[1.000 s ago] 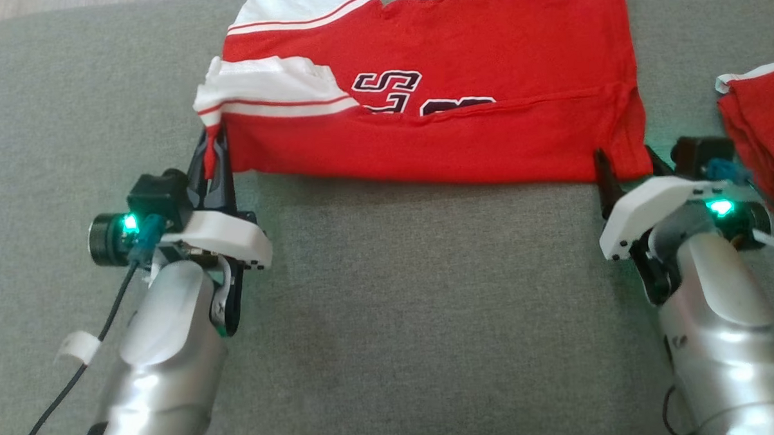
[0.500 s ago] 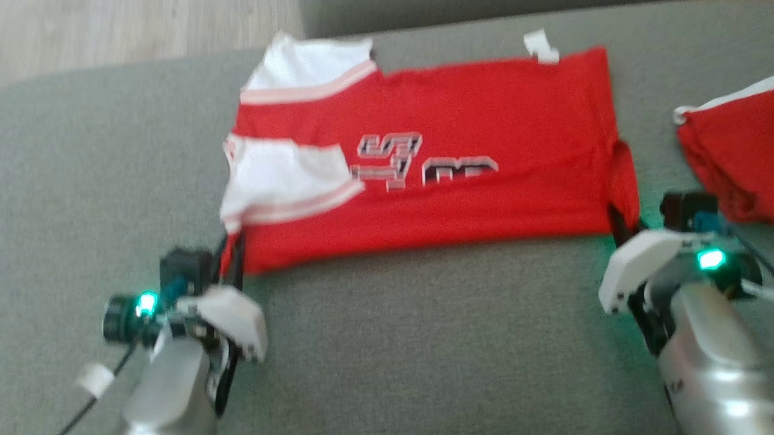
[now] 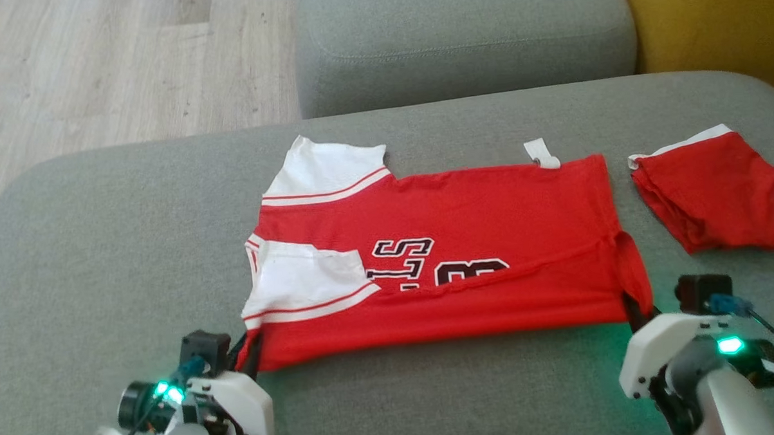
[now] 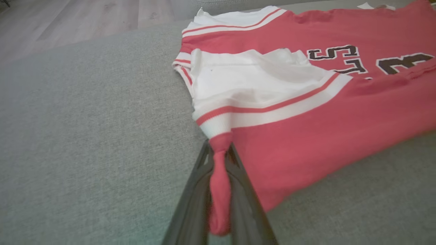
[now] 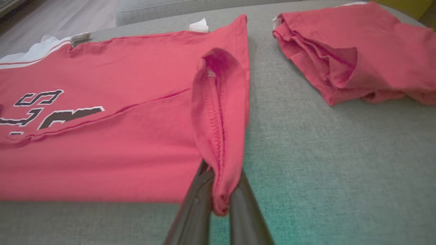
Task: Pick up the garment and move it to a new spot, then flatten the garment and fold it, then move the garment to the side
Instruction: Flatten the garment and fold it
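The garment [image 3: 464, 221] is a red jersey with white sleeves and black lettering, spread sideways on the grey sofa seat [image 3: 105, 253]. My left gripper [image 3: 248, 348] is at its near left corner, shut on a bunched red corner just below the white sleeve [image 4: 259, 78]. In the left wrist view that corner is pinched between the fingers of the left gripper [image 4: 219, 148]. My right gripper [image 3: 633, 304] is at the near right corner. In the right wrist view the right gripper [image 5: 223, 168] is shut on a folded-over flap of the red hem [image 5: 218, 102].
A second red garment [image 3: 714, 190], folded, lies to the right, close to my right arm; it also appears in the right wrist view [image 5: 357, 58]. A grey back cushion [image 3: 464, 41] stands beyond the seat, wooden floor [image 3: 98, 60] at far left, something yellow [image 3: 708, 19] at far right.
The head camera has tilted up, so the whole picture shifted down. My right gripper, open beside the near right corner a second ago, has shut on it. The left grip is unchanged.
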